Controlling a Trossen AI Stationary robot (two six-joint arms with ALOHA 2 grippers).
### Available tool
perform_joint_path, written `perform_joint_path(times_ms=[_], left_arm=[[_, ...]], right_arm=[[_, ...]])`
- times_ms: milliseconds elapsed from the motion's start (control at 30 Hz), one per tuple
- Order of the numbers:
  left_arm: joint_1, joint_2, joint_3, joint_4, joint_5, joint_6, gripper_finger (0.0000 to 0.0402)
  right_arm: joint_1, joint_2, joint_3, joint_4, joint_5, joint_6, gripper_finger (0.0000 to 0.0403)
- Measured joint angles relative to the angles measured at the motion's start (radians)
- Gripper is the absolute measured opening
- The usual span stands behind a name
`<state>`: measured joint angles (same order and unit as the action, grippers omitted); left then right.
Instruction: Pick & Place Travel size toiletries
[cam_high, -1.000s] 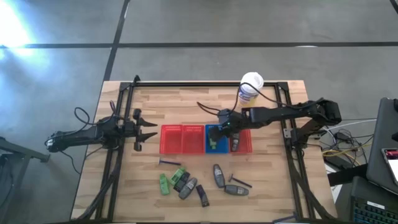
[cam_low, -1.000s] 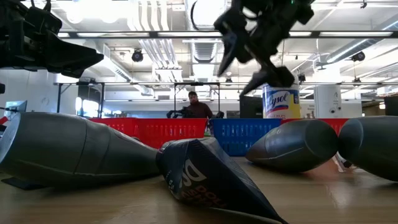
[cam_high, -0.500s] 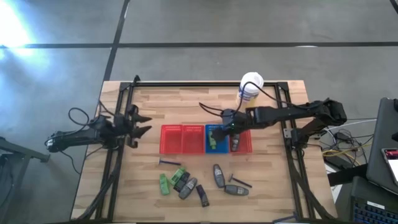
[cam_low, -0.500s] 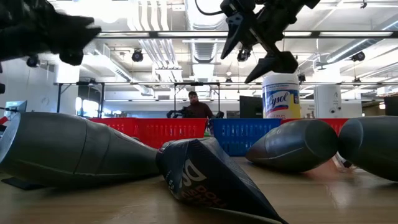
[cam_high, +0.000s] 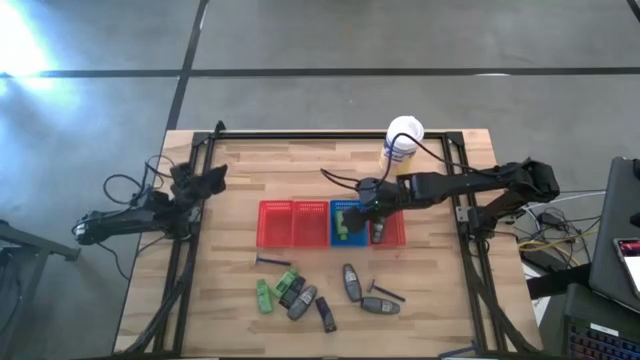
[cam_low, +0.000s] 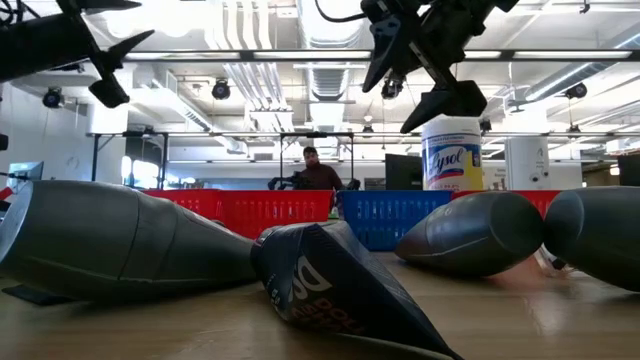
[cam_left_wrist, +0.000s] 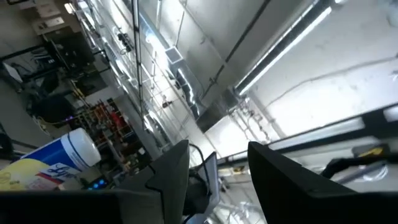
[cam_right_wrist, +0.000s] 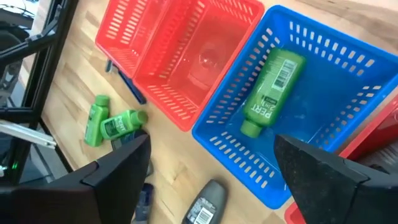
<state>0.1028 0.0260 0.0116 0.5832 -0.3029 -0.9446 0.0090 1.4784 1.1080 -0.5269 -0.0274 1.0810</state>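
The right claw (cam_right_wrist: 208, 177) hangs wide and empty above a green bottle (cam_right_wrist: 268, 93) lying in the blue basket (cam_right_wrist: 211, 134); dipping again, it could snag the rim. Other bottles (cam_high: 300, 295) wait well off.

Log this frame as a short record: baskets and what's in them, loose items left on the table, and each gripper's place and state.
blue basket: one green bottle lying inside
red baskets: two to the left of the blue one, apparently empty; one to its right, holding a dark item
loose toiletries: green bottles, grey tubes, black sticks on the table's front part
white tub: upright behind the baskets
right gripper: above the blue basket, fingers open, empty
left gripper: raised at the table's left edge, fingers apart, empty
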Motion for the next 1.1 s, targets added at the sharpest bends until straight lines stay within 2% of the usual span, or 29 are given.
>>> perform_joint_path(times_ms=[67, 167, 400, 467, 533, 633, 700, 867, 1100], left_arm=[[0.0, 0.008, -0.002, -0.006, 0.033, 0.007, 0.017], [0.0, 0.026, 0.0, -0.079, 0.044, -0.079, 0.017], [-0.001, 0.179, 0.114, -0.487, 0.01, -0.297, 0.0169], [-0.004, 0.251, 0.171, -0.615, 0.054, -0.329, 0.0169], [-0.015, 0.328, 0.236, -0.723, 0.145, -0.327, 0.0169], [-0.059, 0.451, 0.332, -0.849, 0.282, -0.246, 0.0169], [-0.099, 0.522, 0.393, -0.931, 0.32, -0.176, 0.0169], [-0.189, 0.669, 0.49, -1.008, 0.315, 0.032, 0.0169], [-0.244, 0.785, 0.511, -1.003, 0.298, 0.277, 0.0169]], right_arm=[[0.0, 0.0, 0.0, -0.001, -0.004, -0.001, 0.0325], [0.0, 0.0, 0.0, -0.001, -0.03, -0.015, 0.032], [-0.007, 0.0, -0.002, -0.001, -0.034, -0.044, 0.0332], [-0.01, 0.0, -0.002, -0.001, -0.033, -0.049, 0.0338], [-0.01, 0.0, -0.002, -0.001, -0.033, -0.063, 0.0344], [-0.01, 0.0, -0.003, -0.001, -0.033, -0.071, 0.0352], [-0.01, 0.0, -0.005, -0.002, -0.033, -0.073, 0.0354], [-0.009, 0.0, -0.009, -0.01, -0.033, -0.097, 0.0344], [-0.009, 0.001, -0.02, -0.019, -0.032, -0.118, 0.0322]])
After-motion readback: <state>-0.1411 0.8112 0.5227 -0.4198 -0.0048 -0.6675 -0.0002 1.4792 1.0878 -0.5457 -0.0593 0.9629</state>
